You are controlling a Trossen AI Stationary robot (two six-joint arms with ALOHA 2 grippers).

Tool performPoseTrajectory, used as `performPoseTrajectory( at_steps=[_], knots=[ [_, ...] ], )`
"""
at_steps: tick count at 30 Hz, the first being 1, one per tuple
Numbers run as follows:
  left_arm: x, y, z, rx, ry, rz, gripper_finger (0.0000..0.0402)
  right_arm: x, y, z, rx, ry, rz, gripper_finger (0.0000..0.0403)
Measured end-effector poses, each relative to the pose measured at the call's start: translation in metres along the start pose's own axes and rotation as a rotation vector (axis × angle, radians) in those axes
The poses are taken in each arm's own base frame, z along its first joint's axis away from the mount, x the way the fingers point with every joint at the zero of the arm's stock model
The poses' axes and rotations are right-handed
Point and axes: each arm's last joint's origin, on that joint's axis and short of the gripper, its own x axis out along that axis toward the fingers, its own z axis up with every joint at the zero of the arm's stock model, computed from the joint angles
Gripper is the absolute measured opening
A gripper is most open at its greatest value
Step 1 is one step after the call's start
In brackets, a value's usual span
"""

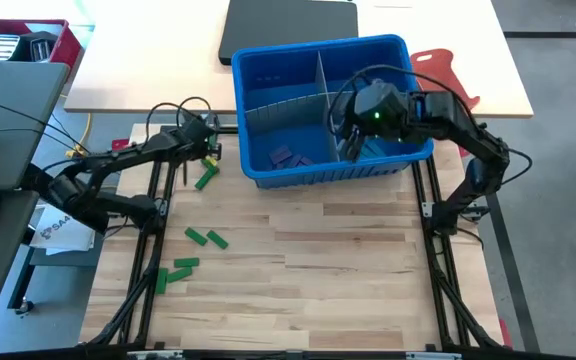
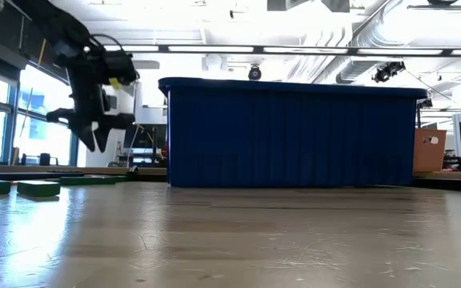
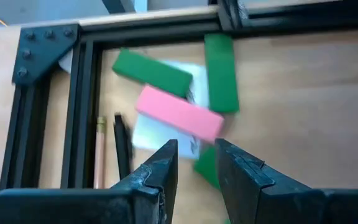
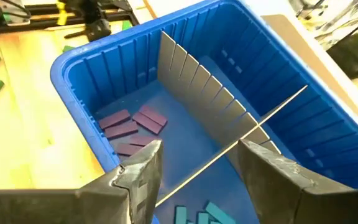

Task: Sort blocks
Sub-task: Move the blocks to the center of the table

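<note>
Left gripper (image 3: 196, 163) slightly spread above blocks (image 3: 179, 114) on wooden table (image 1: 348, 260).

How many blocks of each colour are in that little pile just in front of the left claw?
green blocks: 3, one partly hidden behind the left gripper
pink block: 1
Total: 4

You see the blue bin (image 2: 290, 132) standing on the wooden counter (image 2: 238, 240), two green blocks (image 2: 14, 188) lying far left, and the left hand (image 2: 94, 136) hanging above them.
</note>
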Motion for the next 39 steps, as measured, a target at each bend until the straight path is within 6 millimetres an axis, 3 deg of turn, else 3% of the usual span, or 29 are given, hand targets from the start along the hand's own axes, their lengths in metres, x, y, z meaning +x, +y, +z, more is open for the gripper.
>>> performPoseTrajectory(
  at_steps=[4, 9, 17, 24, 39],
  knots=[
    [0.021, -0.001, 0.009, 0.0, -0.018, 0.016, 0.0099, -0.006, 0.01, 0.0, -0.031, -0.012, -0.034, 0.0204],
    [0.049, -0.001, 0.006, 0.031, 0.054, 0.074, 0.0087, -0.009, 0.015, -0.003, -0.017, 0.001, -0.042, 0.0204],
    [0.06, -0.014, -0.002, 0.096, 0.007, 0.205, 0.0042, -0.009, 0.015, -0.007, -0.001, 0.035, -0.075, 0.0204],
    [0.063, -0.019, -0.005, 0.137, -0.003, 0.208, 0.0016, -0.01, 0.015, -0.009, 0.014, 0.053, -0.093, 0.0204],
    [0.07, -0.032, -0.009, 0.215, -0.015, 0.168, 0.0003, -0.01, 0.015, -0.014, 0.028, 0.101, -0.094, 0.0204]
  ],
)
